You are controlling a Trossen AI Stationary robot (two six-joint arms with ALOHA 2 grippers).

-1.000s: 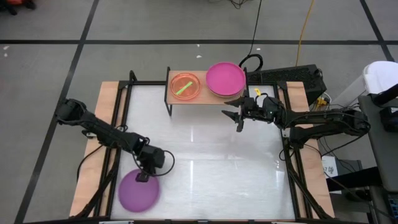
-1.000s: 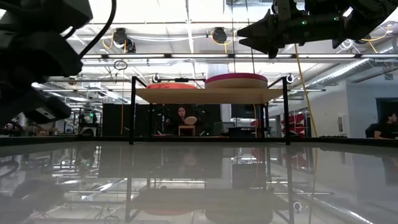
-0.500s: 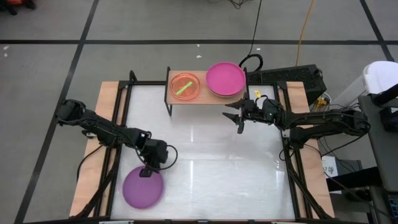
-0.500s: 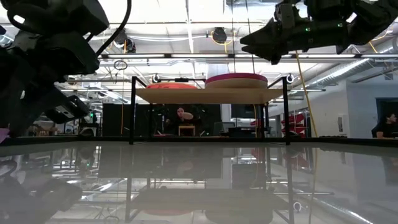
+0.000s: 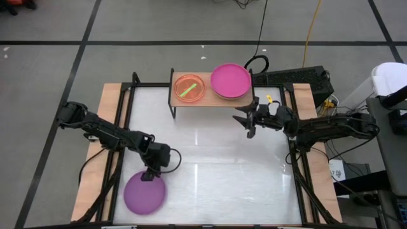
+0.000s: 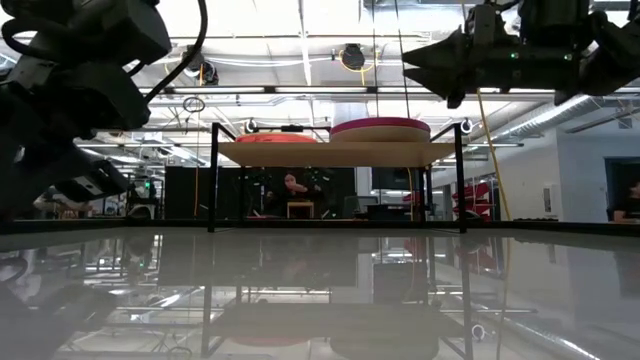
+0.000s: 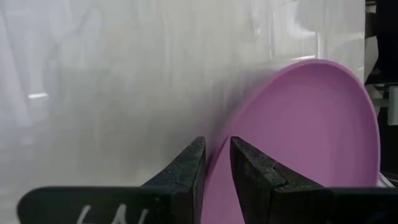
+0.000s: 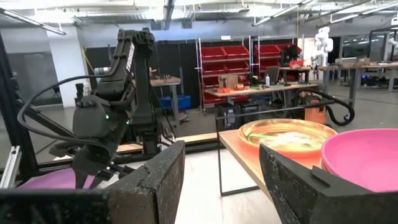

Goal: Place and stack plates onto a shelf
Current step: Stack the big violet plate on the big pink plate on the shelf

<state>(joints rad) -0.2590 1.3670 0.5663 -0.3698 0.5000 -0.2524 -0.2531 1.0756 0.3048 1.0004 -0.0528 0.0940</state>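
Count of parts in view: two arms, one shelf (image 5: 212,100), and three stacks or single plates that can be told apart from above (one purple, one orange with a thin green stick inside it, one magenta).

1. Left gripper (image 5: 147,177). It is at the near left part of the table (image 5: 210,159), pointing down at the far edge of the purple plate (image 5: 144,194). In the left wrist view its two fingers (image 7: 186,165) stand only a narrow way apart, with the rim of the purple plate (image 7: 305,124) running into the slot between them, so the gripper is closed on that rim. The rest of the plate extends away from the fingers, towards the near edge of the table. The low view does not show whether the plate rests on the table or is lifted.

2. Shelf. It stands at the far side of the table, well apart from the left gripper and just beside the right gripper. On its left half is the orange plate (image 5: 189,88) with the thin green stick (image 5: 186,90) lying in it. On its right half is the magenta plate (image 5: 230,80) (the low view shows a lighter layer under it, so it appears to sit on another plate).

3. Right gripper (image 5: 245,120). It hovers just in front of the right end of the shelf, above board height in the low view (image 6: 440,66). Its fingers (image 8: 155,180) are spread wide and hold nothing. The magenta plate (image 8: 360,155) lies just beyond and to one side of it; the orange plate (image 8: 283,134) lies farther along the board.
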